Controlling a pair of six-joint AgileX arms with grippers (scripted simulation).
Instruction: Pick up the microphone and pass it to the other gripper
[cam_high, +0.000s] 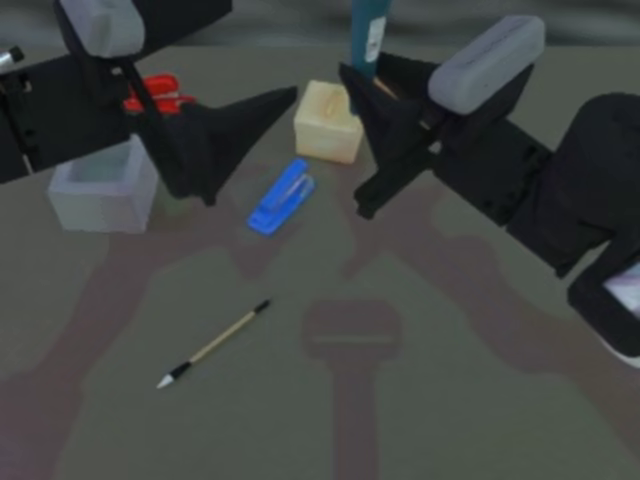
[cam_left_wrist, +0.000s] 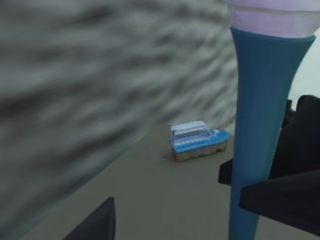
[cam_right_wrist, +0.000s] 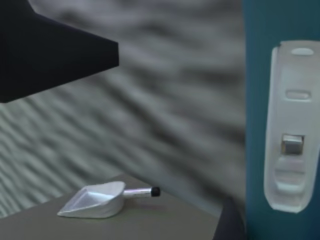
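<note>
**Microphone held upright at the far edge, head cut off**

Grey-green tabletop (cam_high: 450, 400) with faint brownish markings filled the top view. Right gripper (cam_high: 362, 140) sat at the far centre, fingers clamped on the lower part of the teal microphone (cam_high: 368, 35), which stood upright. Its head ran out of frame at the top. Left gripper (cam_high: 250, 140) sat just left of it, fingers spread, tips apart from the microphone. Cream block (cam_high: 328, 121) lay between the two grippers; blue stapler (cam_high: 282, 196) just in front of it. Grey open box (cam_high: 105, 190) was at the left, with a red object (cam_high: 160, 92) behind it mostly hidden by the left arm. Thin brush (cam_high: 214, 344) lay alone toward the near left.

Left wrist view: microphone (cam_left_wrist: 262, 125) was close, tapering downward, white head (cam_left_wrist: 272, 17) cropped. Black finger (cam_left_wrist: 287, 197) crossed its lower body. A blue-and-white object (cam_left_wrist: 197, 141) on the table was hard to identify.

Right wrist view: microphone body (cam_right_wrist: 260, 100) and white switch panel (cam_right_wrist: 292, 125) filled one side. One black finger (cam_right_wrist: 50, 50) showed, the other unseen. A silver scoop (cam_right_wrist: 95, 200) lay on the table edge.
</note>
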